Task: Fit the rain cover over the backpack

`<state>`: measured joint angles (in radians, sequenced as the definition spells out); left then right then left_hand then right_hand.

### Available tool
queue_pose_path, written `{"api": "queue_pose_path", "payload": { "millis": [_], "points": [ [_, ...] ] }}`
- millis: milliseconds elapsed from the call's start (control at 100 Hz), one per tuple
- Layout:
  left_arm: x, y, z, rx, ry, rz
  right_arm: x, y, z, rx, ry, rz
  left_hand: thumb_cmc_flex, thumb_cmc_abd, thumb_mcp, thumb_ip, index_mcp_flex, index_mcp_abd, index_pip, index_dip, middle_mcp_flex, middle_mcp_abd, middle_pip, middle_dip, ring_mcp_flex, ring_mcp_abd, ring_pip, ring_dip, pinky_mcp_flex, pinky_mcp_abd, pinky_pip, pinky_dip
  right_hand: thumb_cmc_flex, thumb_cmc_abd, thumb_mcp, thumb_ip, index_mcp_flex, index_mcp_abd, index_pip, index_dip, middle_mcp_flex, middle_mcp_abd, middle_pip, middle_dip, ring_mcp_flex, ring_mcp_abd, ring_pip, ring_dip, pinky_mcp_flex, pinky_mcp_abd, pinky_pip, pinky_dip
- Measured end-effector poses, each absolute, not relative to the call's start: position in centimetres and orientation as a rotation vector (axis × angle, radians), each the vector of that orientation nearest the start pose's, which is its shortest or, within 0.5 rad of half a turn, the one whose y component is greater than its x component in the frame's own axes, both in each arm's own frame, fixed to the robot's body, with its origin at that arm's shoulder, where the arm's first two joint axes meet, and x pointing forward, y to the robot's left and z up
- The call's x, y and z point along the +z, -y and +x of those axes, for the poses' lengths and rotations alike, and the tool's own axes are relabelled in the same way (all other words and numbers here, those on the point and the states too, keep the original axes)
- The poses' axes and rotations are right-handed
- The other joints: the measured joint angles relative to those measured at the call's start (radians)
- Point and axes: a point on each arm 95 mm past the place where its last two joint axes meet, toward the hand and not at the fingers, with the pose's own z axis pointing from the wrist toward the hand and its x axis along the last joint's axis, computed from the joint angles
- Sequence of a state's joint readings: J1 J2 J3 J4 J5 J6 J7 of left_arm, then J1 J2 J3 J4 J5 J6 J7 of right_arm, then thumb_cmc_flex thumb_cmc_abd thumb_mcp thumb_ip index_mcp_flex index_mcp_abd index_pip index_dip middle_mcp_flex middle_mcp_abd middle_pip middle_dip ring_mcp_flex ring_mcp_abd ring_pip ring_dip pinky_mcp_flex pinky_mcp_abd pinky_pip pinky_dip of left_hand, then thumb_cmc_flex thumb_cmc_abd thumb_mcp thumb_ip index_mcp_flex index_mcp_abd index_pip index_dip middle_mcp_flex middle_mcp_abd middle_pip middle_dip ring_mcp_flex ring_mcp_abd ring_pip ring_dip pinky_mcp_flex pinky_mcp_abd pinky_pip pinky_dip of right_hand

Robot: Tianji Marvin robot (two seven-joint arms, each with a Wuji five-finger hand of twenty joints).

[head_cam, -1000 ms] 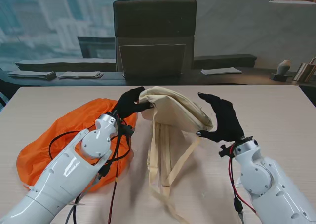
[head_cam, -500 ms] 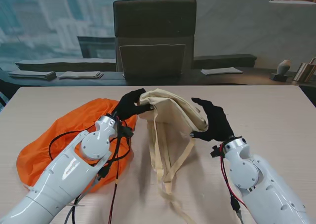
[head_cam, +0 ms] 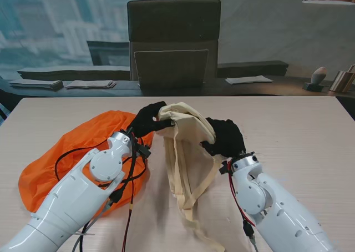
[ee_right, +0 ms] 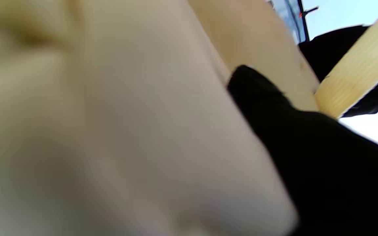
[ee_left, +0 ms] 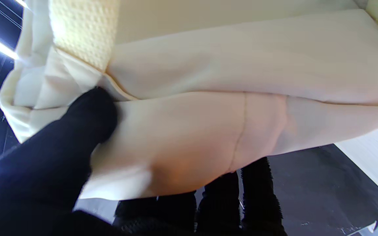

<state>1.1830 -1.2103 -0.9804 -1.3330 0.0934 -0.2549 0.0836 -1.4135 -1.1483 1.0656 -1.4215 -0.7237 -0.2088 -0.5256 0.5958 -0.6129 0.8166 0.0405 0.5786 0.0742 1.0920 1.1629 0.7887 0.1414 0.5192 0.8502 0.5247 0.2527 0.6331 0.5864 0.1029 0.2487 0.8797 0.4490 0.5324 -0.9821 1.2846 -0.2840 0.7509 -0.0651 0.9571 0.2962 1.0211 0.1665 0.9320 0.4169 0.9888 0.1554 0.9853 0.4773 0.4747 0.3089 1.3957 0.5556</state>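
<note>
Gripping the cream backpack [head_cam: 188,131] from both sides, the left hand [head_cam: 146,119] and right hand [head_cam: 223,138] have fingers clamped on its fabric, holding it raised just right of the orange rain cover [head_cam: 61,157], straps [head_cam: 186,180] dangling.

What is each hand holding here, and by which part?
Both hold the cream backpack: the left hand pinches its upper left edge, the right hand grips its right side. The orange rain cover lies unheld.
</note>
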Motion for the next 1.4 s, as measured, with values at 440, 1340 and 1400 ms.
{"api": "queue_pose_path", "payload": {
  "millis": [440, 1340, 1400],
  "points": [
    [-26.8, 4.9, 47.2, -2.124, -1.350, -1.390, -29.0, -3.1, 44.2, 2.154, -0.736, 1.058, -0.006, 0.220, -0.672, -0.005, -0.320, -0.058, -0.557, -0.723, -0.456, -0.030, -0.167, -0.420, -0.299, -0.048, -0.247, -0.135, -0.104, -0.030, -0.126, -0.064, 0.074, -0.070, 0.024, -0.039, 0.248, -0.021, 0.043, 0.142, 0.249, 0.044, 0.046, 0.238, 0.211, 0.081, 0.227, 0.099, 0.165, 0.095, 0.118, 0.029],
    [-36.0, 2.5, 45.6, -1.322, -1.961, -1.470, -20.2, -0.3, 45.8, 2.325, -0.535, 0.816, 0.030, 0.357, -0.797, -0.036, -0.333, 0.018, -0.694, -0.901, -0.565, 0.036, -0.273, -0.565, -0.379, -0.065, -0.413, -0.241, -0.154, -0.003, -0.514, -0.225, 0.075, -0.085, 0.035, -0.040, 0.270, -0.028, 0.043, 0.157, 0.262, 0.052, 0.037, 0.273, 0.226, 0.088, 0.240, 0.113, 0.175, 0.100, 0.128, 0.029],
    [-36.0, 3.4, 45.9, -1.346, -2.004, -1.442, -19.8, -0.4, 45.6, 2.331, -0.553, 0.820, 0.030, 0.357, -0.797, -0.036, -0.333, 0.018, -0.694, -0.901, -0.562, 0.036, -0.273, -0.565, -0.379, -0.065, -0.413, -0.245, -0.153, -0.003, -0.514, -0.225, 0.075, -0.085, 0.035, -0.040, 0.270, -0.028, 0.043, 0.157, 0.262, 0.052, 0.037, 0.273, 0.226, 0.088, 0.240, 0.113, 0.175, 0.100, 0.128, 0.029]
  ]
}}
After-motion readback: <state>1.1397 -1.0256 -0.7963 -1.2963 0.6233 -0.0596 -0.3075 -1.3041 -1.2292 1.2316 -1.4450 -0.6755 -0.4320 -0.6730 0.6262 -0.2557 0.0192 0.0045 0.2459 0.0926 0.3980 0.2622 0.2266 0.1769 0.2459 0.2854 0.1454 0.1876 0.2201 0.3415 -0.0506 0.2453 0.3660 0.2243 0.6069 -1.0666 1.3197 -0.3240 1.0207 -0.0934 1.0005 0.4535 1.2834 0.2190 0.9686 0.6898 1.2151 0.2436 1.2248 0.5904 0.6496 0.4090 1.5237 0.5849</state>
